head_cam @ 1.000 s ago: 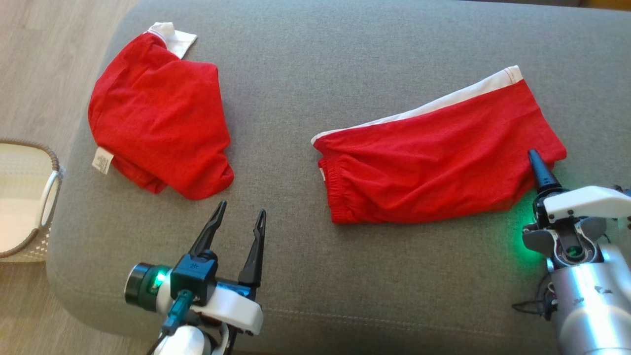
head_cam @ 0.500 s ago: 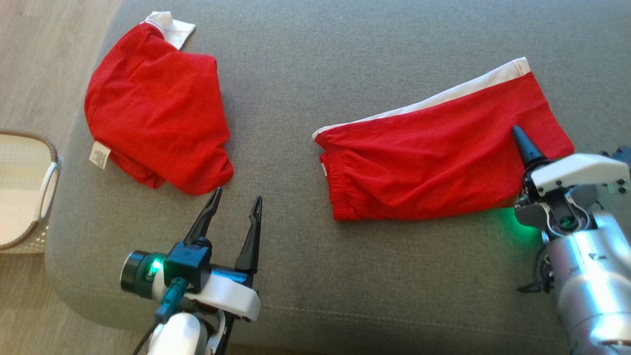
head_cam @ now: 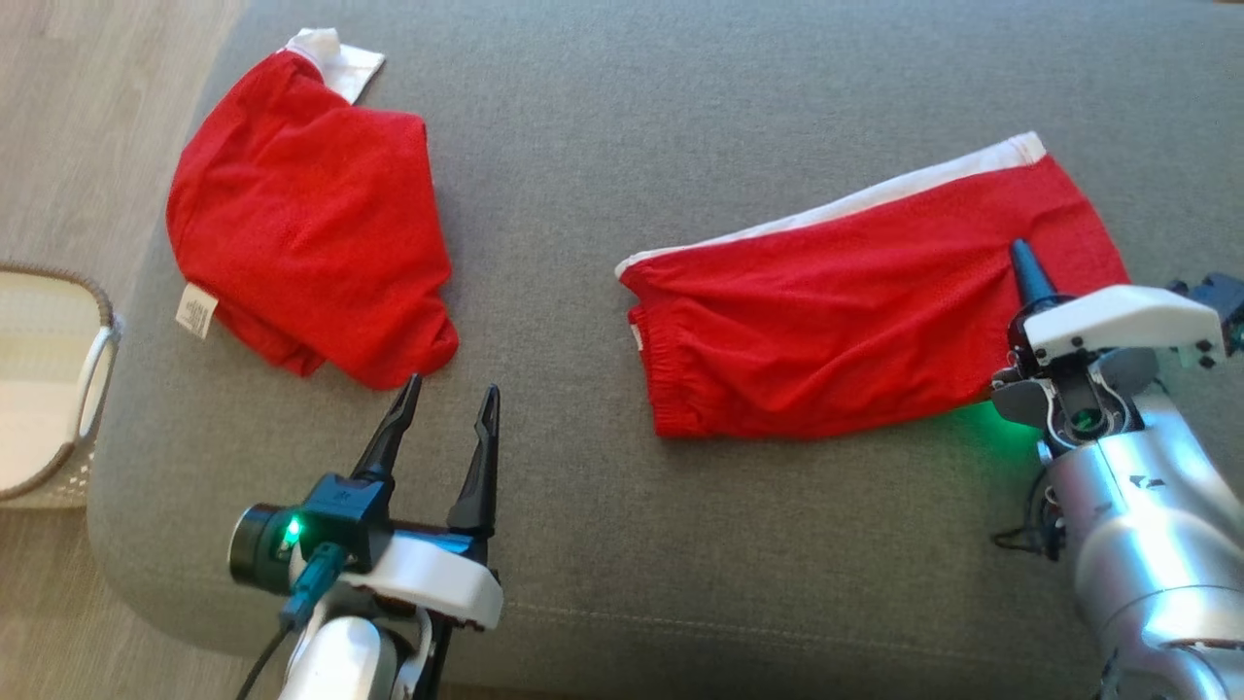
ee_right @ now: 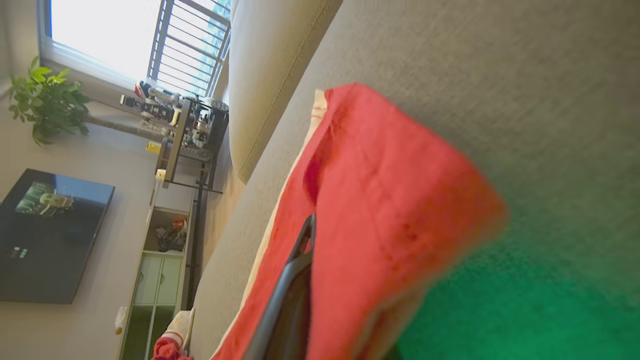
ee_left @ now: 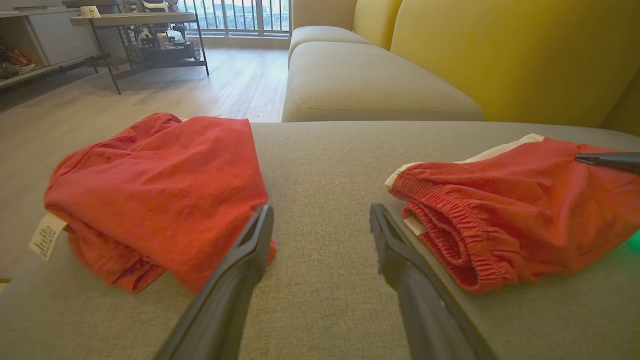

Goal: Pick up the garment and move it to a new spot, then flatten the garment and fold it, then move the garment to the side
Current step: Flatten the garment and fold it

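Red bundle (head_cam: 306, 258) sits crumpled on the grey cushion's (head_cam: 680, 117) left. The left gripper (head_cam: 447, 394) is just below it, fingers spread, holding nothing. Over to the right, the garment (head_cam: 846, 321) lies flat. The right gripper (head_cam: 1025, 262) has one finger atop its right end, the other hidden, and is pinching the cloth.

On the sofa seat (head_cam: 603, 126): folded garment (head_cam: 855, 311) at 3 o'clock, second garment (head_cam: 301, 243) at 10 o'clock, well apart. On the floor (head_cam: 58, 97) at 9 o'clock, just beside the seat: basket (head_cam: 102, 365).
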